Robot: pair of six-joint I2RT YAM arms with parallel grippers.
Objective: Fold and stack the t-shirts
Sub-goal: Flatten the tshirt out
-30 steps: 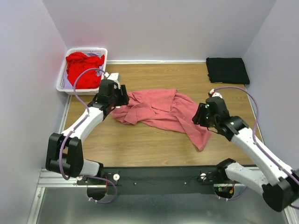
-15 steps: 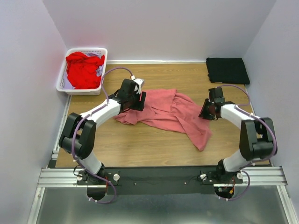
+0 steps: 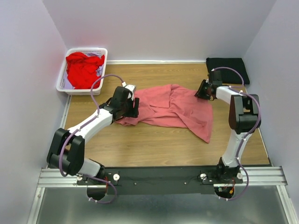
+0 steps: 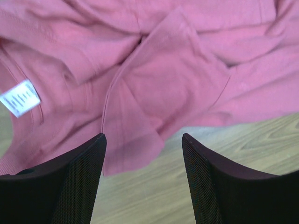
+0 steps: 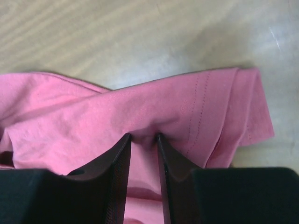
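Tabletop of brown wood-grain board [image 3: 154, 144] lies just past my two bases. Across its middle sprawls the salmon-pink short-sleeved cloth t-shirt [image 3: 173, 109]. It is crumpled and unfolded, running from my left side over to the right, with one flap hanging back toward me on the right.

My left gripper [image 3: 130, 100] hovers at the shirt's left end with its jaws wide apart and nothing between them. Through the left wrist camera I see my black fingers [image 4: 65, 186] framing a loose triangular fold of pink cloth at the shirt's edge, with bare wood beside it. A small white printed label [image 4: 19, 98] sits off to the left. I cannot tell whether the fingertips touch the cloth.

My right arm stretches farther out, to the shirt's far right corner. There my right gripper [image 3: 204, 90] is opening to let go of a ridge of the pink fabric. The right wrist camera shows cloth bunched between my narrow black fingers [image 5: 119, 163], with a double-stitched hem just to their right.

In the far left corner, a white plastic lattice basket [image 3: 88, 50] holds the bright red crumpled t-shirt [image 3: 81, 70]. In the far right corner, the black t-shirt [image 3: 227, 70] lies folded flat on the wood, near my right wrist.
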